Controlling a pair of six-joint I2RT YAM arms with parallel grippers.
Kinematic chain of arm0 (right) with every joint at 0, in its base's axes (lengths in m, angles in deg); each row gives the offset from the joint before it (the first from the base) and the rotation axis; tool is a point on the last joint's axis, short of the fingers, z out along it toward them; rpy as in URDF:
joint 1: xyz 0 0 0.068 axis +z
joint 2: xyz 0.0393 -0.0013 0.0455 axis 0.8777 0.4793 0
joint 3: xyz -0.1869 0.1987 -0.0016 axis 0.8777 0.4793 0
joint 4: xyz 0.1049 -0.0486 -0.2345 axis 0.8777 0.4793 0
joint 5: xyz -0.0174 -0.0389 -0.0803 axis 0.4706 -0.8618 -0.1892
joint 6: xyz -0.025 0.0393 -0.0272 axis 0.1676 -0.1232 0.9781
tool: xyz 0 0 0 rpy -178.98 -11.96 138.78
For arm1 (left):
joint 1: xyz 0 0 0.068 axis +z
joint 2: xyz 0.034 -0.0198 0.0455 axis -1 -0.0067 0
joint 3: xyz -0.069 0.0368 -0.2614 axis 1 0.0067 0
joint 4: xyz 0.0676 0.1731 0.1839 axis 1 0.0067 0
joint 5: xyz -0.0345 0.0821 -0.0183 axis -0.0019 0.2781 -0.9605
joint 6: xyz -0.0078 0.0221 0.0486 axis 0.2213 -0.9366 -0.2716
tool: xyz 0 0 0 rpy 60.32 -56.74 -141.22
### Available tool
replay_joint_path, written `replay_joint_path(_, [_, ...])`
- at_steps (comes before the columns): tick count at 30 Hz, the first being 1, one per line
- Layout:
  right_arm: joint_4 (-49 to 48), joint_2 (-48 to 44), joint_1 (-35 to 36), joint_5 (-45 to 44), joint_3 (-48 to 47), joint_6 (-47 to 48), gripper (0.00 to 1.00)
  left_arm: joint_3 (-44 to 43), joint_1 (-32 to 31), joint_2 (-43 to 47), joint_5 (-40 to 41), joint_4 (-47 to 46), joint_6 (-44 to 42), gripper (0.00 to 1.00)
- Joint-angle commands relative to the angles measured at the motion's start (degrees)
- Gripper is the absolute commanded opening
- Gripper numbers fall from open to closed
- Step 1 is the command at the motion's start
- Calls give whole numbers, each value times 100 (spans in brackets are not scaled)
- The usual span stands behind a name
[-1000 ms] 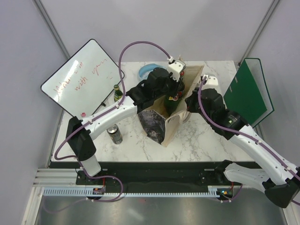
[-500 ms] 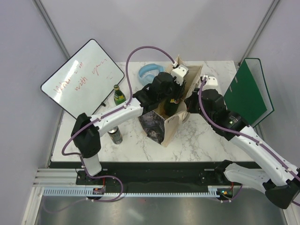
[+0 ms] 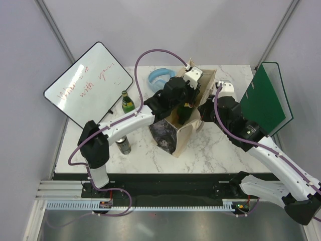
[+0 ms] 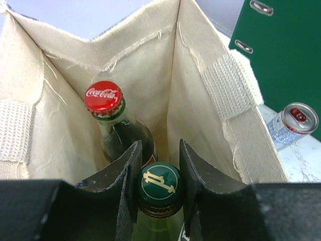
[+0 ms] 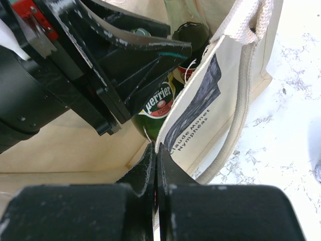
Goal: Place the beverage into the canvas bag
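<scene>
Compared with one second earlier, the left arm has barely moved and its wrist is still over the mouth of the canvas bag [image 4: 200,115]. The right arm is unchanged.

A red-capped cola bottle [image 4: 104,99] stands inside the bag, just ahead of the left gripper [image 4: 159,150] and close to its left finger. Beyond the bag wall, to that gripper's right, are a can [image 4: 293,123] and a green binder [image 4: 286,55]. In the top view, a second green bottle [image 3: 127,103], another can [image 3: 122,144], a blue ring [image 3: 159,78] and a whiteboard [image 3: 88,83] lie outside the bag.

The left gripper is partly closed and clamps the neck of the green bottle [image 4: 160,185], which hangs upright inside the bag mouth. The right gripper [image 5: 156,150] is fully clenched, pinching the bag's upper rim.
</scene>
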Motion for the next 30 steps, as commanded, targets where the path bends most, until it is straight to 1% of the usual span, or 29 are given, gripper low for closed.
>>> replay_joint_path(1, [-549,-189,34,205,-62,31,0,-172,-26,208,221,-1548,-245,2])
replay_joint_path(7, [-584,-268,26,161,-1,40,0,776,-26,472,309,-2067,-105,2])
replay_joint_path(19, [-742,-171,26,205,26,49,0,1664,-35,937,317,-2129,-87,3])
replay_joint_path(20, [-742,-171,34,205,34,58,0,1709,-35,998,317,-2103,-87,4])
replay_joint_path(22, [-742,-189,26,196,43,49,0,1823,-35,1043,317,-2094,71,11])
replay_joint_path(23, [-742,-189,26,187,61,49,0,1850,-35,1069,326,-2068,80,18])
replay_joint_path(30, [-725,-180,26,82,140,31,0,1815,-35,1183,308,-1804,98,34])
